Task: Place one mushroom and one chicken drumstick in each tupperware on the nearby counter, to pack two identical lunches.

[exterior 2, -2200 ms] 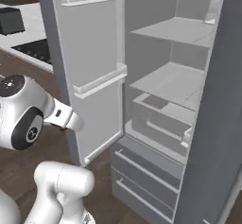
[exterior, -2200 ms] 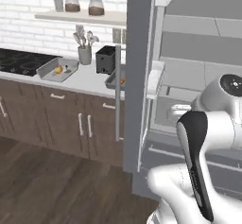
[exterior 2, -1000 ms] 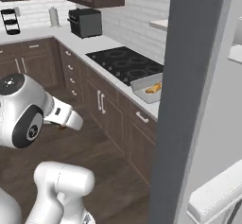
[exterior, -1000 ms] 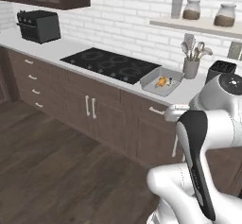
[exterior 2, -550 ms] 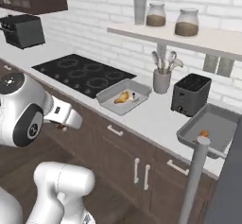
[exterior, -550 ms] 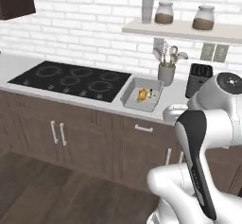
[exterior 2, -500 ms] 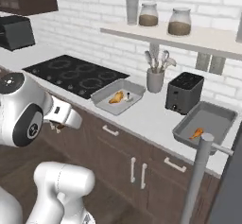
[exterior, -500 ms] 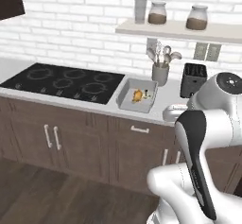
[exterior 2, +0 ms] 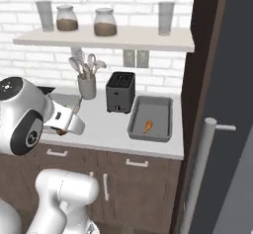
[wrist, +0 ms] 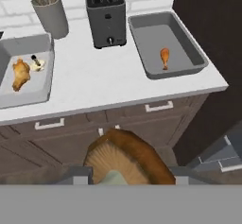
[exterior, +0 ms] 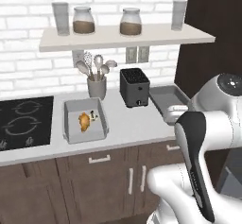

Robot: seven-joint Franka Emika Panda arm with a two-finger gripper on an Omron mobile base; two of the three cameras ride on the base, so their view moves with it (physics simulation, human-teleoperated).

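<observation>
Left tupperware [wrist: 28,88]: drumstick [wrist: 20,74], probably mushroom [wrist: 37,64]; right tupperware [wrist: 186,41]: drumstick [wrist: 164,56].

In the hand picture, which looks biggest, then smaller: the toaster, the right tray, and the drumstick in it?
1. Right tray
2. Toaster
3. Drumstick, smallest by far.

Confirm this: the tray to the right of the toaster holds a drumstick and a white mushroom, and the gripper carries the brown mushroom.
Not quite. In the hand view the tupperware right of the toaster holds a chicken drumstick alone; the white mushroom lies in the left tupperware. The gripper does carry the brown mushroom.
</observation>
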